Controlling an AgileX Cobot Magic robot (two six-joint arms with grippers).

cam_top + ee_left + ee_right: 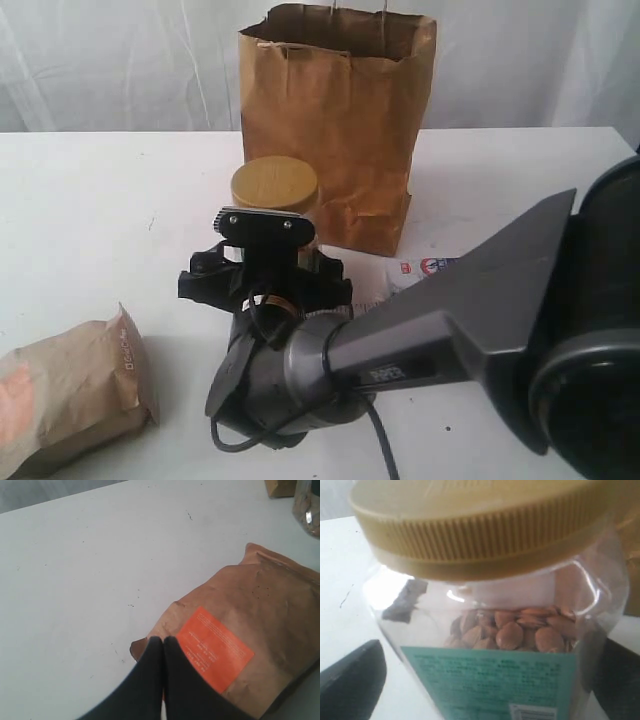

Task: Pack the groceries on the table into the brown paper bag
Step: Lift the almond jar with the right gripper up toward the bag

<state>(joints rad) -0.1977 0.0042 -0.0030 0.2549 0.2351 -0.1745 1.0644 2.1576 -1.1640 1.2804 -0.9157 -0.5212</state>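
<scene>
The clear jar (274,187) with a mustard-yellow lid holds almonds and stands on the table (100,200) just in front of the brown paper bag (335,120). My right gripper (485,680) is open and straddles the jar (495,630); one finger (352,677) stands clear of its side. In the exterior view that gripper (268,270) sits low against the jar. The brown pouch (70,390) with the orange mark lies at the near left. My left gripper (163,641) is shut and empty, its tips over the pouch's (250,615) corner by the orange label (215,647).
A blue-and-white packet (428,267) lies flat to the right of the jar, partly hidden by my right arm (470,310). The left wrist view catches the jar (307,507) and a bag corner (280,486) at its edge. The other groceries are out of view.
</scene>
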